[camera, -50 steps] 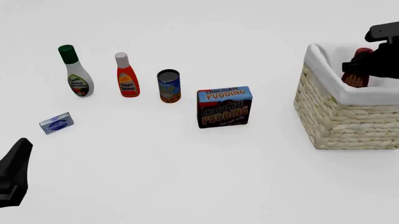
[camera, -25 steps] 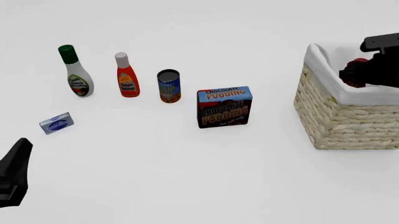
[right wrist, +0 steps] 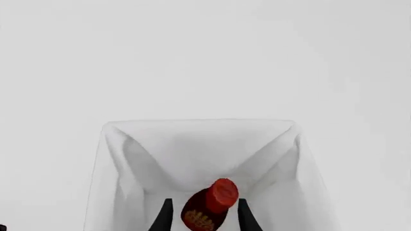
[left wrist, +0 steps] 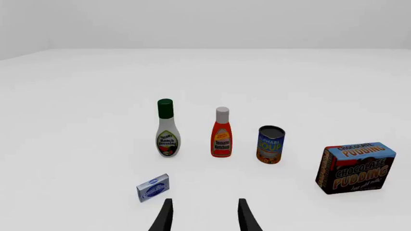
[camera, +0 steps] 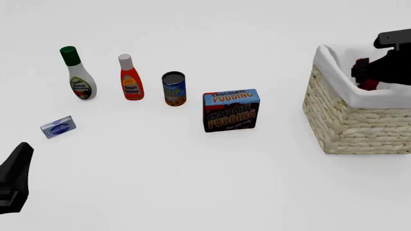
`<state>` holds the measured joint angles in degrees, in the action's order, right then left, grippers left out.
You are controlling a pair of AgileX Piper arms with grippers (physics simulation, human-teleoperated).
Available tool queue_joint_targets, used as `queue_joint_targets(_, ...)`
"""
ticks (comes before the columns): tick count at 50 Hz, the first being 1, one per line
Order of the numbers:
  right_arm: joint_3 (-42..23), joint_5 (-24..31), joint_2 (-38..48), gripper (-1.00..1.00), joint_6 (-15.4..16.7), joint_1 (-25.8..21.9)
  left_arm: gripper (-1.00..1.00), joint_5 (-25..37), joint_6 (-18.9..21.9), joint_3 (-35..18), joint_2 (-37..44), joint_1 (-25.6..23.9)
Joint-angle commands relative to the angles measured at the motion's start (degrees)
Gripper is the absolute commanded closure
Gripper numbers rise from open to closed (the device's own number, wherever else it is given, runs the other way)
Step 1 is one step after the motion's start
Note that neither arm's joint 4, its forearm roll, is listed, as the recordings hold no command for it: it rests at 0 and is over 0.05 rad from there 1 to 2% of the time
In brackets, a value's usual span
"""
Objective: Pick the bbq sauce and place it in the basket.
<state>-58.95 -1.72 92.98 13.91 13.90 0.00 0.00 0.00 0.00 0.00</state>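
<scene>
Placing step, near its end; bbq sauce (right wrist: 209, 206) low inside basket (camera: 350, 120), between fingers of right gripper (right wrist: 202, 216); fingers close beside bottle, grip already released, contact unclear; next: lift straight up clear of lining; left gripper (left wrist: 203, 217) open, empty, idle over counter (camera: 192, 168).

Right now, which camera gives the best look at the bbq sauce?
The right wrist view: the bbq sauce shows cap and label, over the basket. The front view shows a red sliver behind the right gripper. The left wrist view misses it.
</scene>
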Motion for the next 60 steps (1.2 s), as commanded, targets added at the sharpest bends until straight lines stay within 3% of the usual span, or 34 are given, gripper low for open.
queue_joint_targets(1,-0.5,1.2,-1.7,-1.0,-0.2,-0.5,-1.0,0.0,0.0,0.0,0.0,0.0)
queue_joint_targets(41,-2.7,10.2,-16.0,-1.0,-1.2,-2.8,-1.0,0.0,0.0,0.0,0.0,0.0)
queue_joint_targets(60,-2.9,14.1,-25.1,-1.0,-3.5,-4.7,-1.0,0.0,0.0,0.0,0.0,0.0)
